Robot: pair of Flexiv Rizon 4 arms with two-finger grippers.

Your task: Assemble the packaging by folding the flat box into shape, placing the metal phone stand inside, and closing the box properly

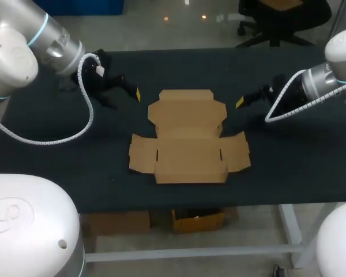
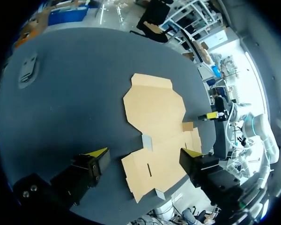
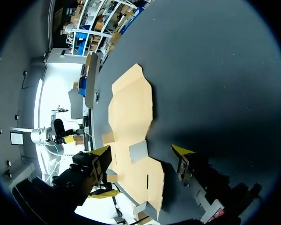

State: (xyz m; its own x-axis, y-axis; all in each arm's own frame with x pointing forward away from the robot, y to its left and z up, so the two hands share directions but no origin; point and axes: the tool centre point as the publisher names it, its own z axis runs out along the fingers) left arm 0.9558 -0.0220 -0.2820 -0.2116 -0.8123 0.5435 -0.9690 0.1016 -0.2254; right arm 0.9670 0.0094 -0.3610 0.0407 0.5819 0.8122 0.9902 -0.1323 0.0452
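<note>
Left claw (image 2: 144, 152), nearest its own wrist lens: two black fingers (image 2: 86, 171) with yellow tips, spread wide, nothing gripped; it hangs above the dark table (image 1: 57, 173). Flat box (image 2: 154, 112): brown cardboard, unfolded, laid flat on the table ahead of and partly beneath this claw, its nearer flaps seen in the gap between the two fingers; no contact between fingers and cardboard is shown. Right claw (image 3: 143, 150): likewise set wide, likewise empty; the same box is spread ahead of and below it, one corner of the sheet seen between its yellow tips, no touch shown. From above, the box is recorded as lying between the two claws, the left claw just off its far left corner, the right claw just off its far right corner, each near the cardboard but apart from it; the broad lid panel is turned toward the far table edge, the side flaps are spread outward toward each claw, and the front panel lies toward the near edge. Each claw is seen from the other's wrist lens beyond the box, on its opposite side. Grey item (image 2: 28, 70): small, lying on the table well apart from the box and off to one side of the left claw; what it is cannot be told.
</note>
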